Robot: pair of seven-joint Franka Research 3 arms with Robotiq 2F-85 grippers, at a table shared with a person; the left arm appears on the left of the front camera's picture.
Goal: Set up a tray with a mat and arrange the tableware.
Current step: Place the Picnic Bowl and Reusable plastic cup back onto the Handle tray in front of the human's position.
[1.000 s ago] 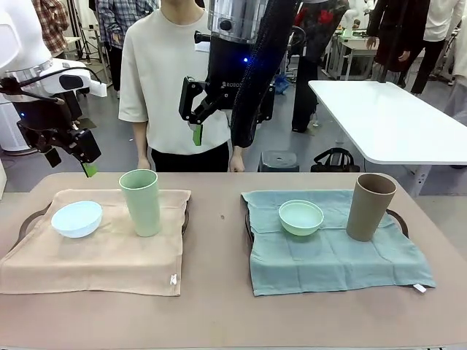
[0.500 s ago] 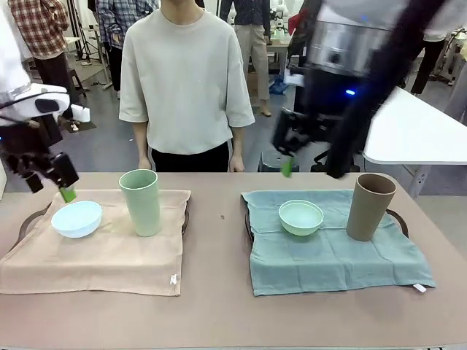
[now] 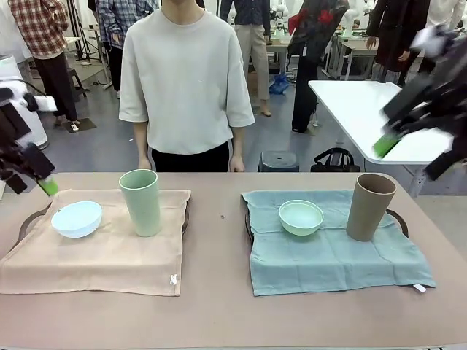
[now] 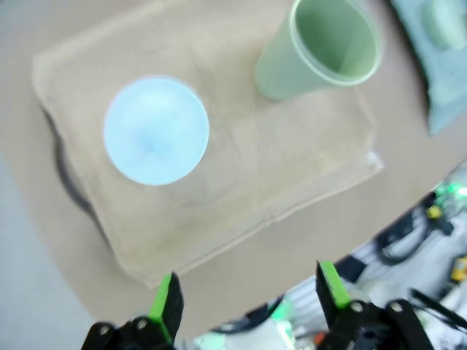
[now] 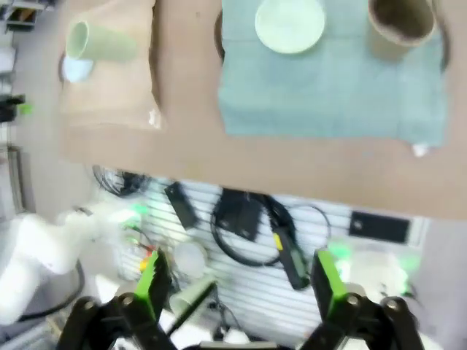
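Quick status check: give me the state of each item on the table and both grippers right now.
Blue bowl: upright on beige mat, empty.
Green cup: upright on beige mat, empty.
Mint bowl: upright on teal mat, empty.
Brown cup: upright on teal mat.
Beige mat: spread over its tray.
Teal mat: spread over its tray.
Left gripper: open, holding nothing.
Right gripper: open, holding nothing.

Beyond the brown table (image 3: 219, 306) stand a white table (image 3: 379, 117) (glossy) and a dark stool (image 3: 278, 160).
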